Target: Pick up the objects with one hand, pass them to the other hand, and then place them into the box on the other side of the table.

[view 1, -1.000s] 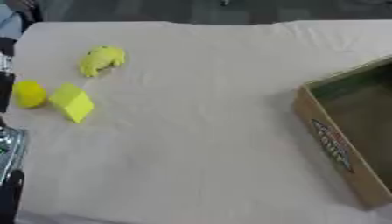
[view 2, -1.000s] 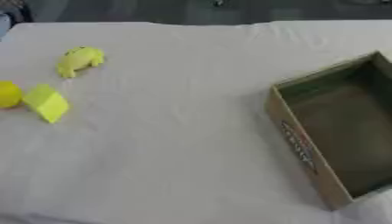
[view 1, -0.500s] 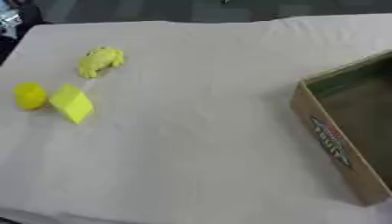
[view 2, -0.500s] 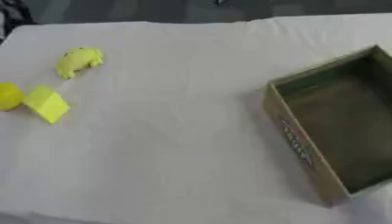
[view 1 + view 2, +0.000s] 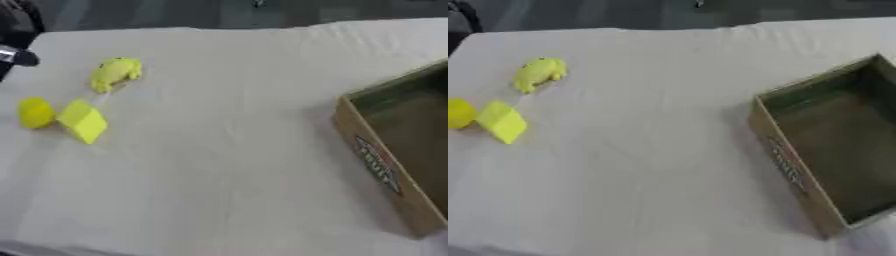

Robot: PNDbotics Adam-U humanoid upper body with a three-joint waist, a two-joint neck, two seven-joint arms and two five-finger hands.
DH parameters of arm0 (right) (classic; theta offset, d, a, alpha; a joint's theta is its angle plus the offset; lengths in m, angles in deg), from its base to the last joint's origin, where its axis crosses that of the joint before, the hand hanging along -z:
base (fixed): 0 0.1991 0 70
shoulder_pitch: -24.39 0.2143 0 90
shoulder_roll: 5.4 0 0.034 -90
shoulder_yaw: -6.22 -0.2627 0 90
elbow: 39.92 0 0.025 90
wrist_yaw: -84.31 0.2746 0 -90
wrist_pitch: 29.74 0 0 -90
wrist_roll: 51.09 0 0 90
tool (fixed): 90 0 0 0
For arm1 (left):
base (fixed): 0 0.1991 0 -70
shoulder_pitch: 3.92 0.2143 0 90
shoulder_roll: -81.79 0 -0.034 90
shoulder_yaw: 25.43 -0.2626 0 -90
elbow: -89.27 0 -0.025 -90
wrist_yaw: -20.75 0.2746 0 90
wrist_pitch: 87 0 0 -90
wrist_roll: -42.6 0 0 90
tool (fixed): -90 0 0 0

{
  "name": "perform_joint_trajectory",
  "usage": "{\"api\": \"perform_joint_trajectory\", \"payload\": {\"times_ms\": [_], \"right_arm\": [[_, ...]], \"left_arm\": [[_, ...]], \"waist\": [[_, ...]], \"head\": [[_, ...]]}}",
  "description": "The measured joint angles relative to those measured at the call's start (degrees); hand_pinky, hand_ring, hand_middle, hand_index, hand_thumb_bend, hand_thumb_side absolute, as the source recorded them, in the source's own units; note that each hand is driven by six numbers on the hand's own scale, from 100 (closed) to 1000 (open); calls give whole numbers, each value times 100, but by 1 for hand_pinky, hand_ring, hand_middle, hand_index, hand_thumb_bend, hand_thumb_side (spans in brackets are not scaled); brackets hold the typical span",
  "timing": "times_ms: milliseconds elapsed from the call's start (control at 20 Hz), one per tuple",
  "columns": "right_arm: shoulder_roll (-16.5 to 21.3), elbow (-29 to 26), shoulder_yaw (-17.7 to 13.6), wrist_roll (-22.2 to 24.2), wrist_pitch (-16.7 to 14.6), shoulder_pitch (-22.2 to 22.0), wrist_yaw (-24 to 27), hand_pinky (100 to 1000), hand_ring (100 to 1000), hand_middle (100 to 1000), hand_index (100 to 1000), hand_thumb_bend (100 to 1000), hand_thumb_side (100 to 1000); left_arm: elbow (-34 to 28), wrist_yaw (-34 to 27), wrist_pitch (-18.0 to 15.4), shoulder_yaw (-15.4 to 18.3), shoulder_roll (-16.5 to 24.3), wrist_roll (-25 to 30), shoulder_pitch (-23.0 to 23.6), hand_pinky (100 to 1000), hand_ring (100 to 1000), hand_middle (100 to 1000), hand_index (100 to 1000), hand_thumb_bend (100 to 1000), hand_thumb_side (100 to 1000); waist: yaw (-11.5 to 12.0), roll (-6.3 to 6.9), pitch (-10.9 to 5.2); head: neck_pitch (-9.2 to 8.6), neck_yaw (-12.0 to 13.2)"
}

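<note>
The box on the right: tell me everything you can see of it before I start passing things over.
The box is an open-topped cardboard tray, brown outside with a darker, greenish-looking inside. It appears empty. Its long near wall carries printed lettering too blurred to read. It sits flat on the cloth-covered table, turned at an angle to the table's edge, on the right side, far from the three yellow objects on the left. Nothing touches it but the cloth; its right end runs out of the left eye view.

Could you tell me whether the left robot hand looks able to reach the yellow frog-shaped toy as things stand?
Probably yes: the yellow frog-shaped toy lies alone on the bare white tablecloth at the left side, nothing covering it. The left robot hand itself cannot be made out.
</note>
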Motion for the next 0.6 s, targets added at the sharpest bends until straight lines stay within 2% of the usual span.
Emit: {"api": "perform_joint_trajectory", "payload": {"times_ms": [100, 350, 600], "right_arm": [[0, 0, 0, 1, -1, 0, -8, 1000, 940, 1000, 1000, 100, 593], [1, 0, 22, 15, 4, -2, -11, 1000, 939, 1000, 1000, 100, 593], [1, 0, 34, 31, 17, -14, -14, 1000, 937, 1000, 1000, 100, 593]], "left_arm": [[14, 128, -108, -2, 51, 203, 25, 807, 799, 717, 787, 816, 100], [162, 1048, -493, -143, 117, 453, 57, 828, 787, 695, 772, 735, 100], [335, 1848, -1224, -285, 35, 344, -136, 816, 769, 679, 763, 669, 100]], "waist": [[0, 3, 0], [-20, 5, 0], [-22, -2, 0]], "head": [[0, 21], [-23, 121], [-43, 167]]}}
